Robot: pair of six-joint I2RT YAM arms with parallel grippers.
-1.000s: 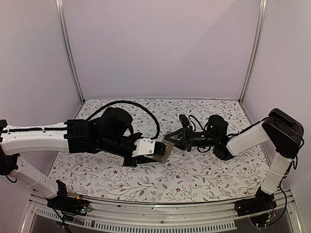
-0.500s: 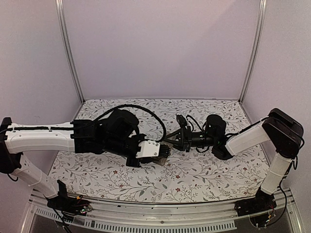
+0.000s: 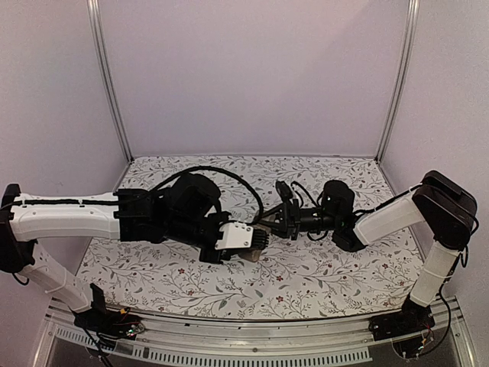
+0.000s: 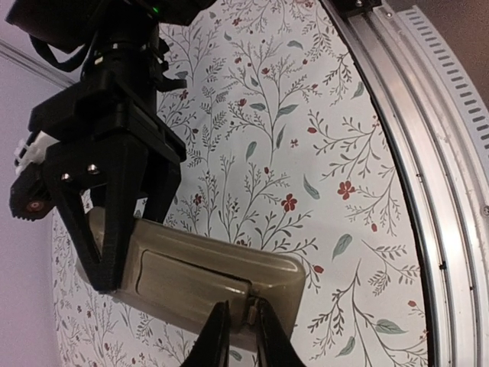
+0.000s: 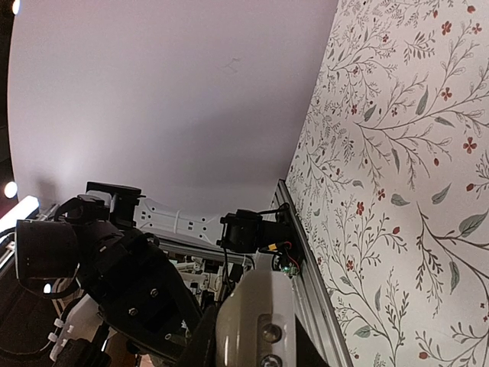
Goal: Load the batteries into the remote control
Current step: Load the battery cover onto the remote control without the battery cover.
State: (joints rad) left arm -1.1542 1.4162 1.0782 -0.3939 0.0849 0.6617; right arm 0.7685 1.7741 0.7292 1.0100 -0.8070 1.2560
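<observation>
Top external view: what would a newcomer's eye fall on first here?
The two black-and-white arms meet over the middle of the flowered table. Between them is the remote control, grey-beige back showing: the left hand's fingers are at one end, the right hand clamps the other.

— Position of the remote?
— Mid-tabletop, between the two arms. The left jaws are at its left end; the right jaws straddle its right end, one to each side.
— Resting on the tabletop?
— Over it; there is no contact.
— The arms?
— The left arm reaches in from the left, the right arm from the right, their jaws just beside each other.
</observation>
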